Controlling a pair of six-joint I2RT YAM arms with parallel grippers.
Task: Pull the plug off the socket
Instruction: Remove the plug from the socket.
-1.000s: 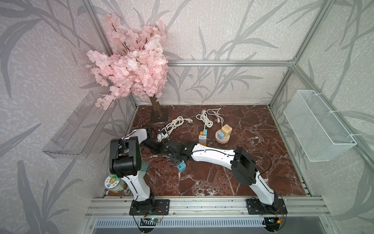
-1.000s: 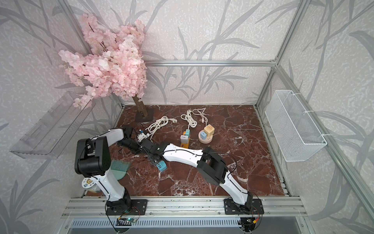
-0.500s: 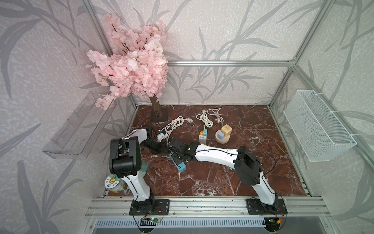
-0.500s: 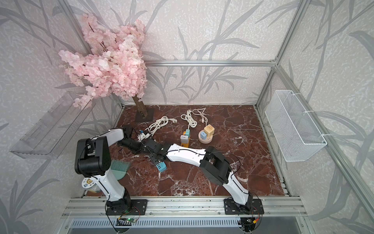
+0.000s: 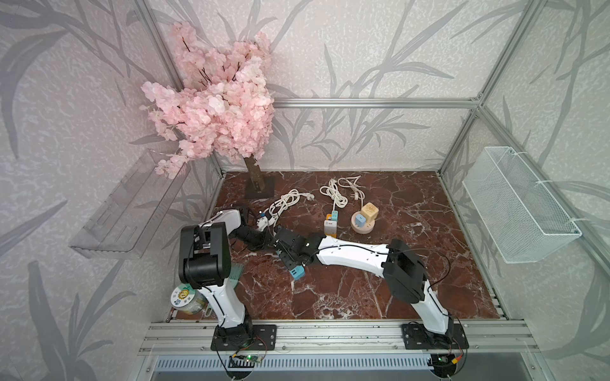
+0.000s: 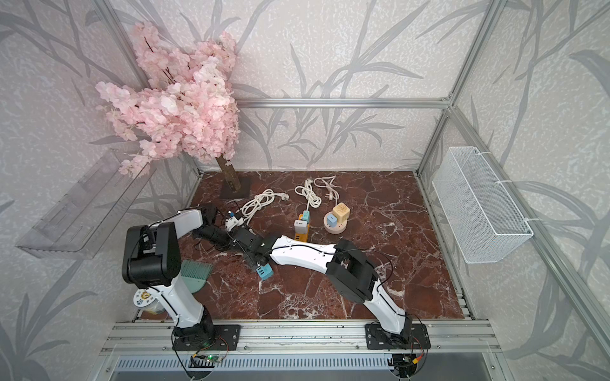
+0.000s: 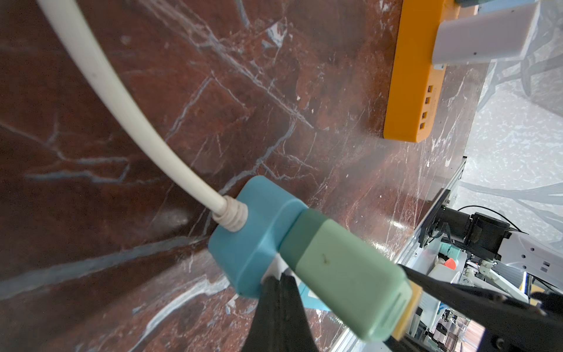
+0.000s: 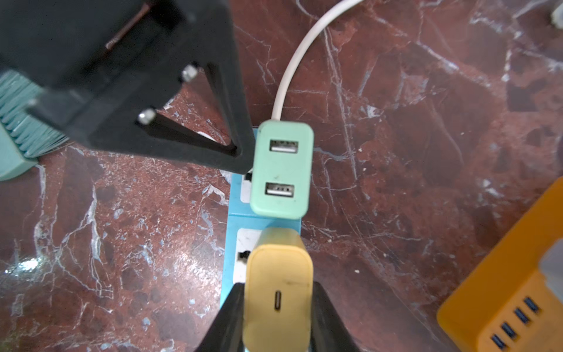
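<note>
**Right tool clamping the yellow charger on the strip**

The blue power strip (image 5: 297, 273) is lying on the red marble surface (image 5: 363, 297), between the two arms in both top views. The right tool (image 8: 277, 288) is squeezing the yellow charger (image 8: 278, 262) from both sides, and the charger is standing over one of the strip's sockets. The left tool (image 7: 278, 279), its fingers pressed together, is touching the strip's face just beside the mint-green charger (image 7: 344, 280). That charger is sitting plugged in near the white cable (image 7: 122, 100).
</note>
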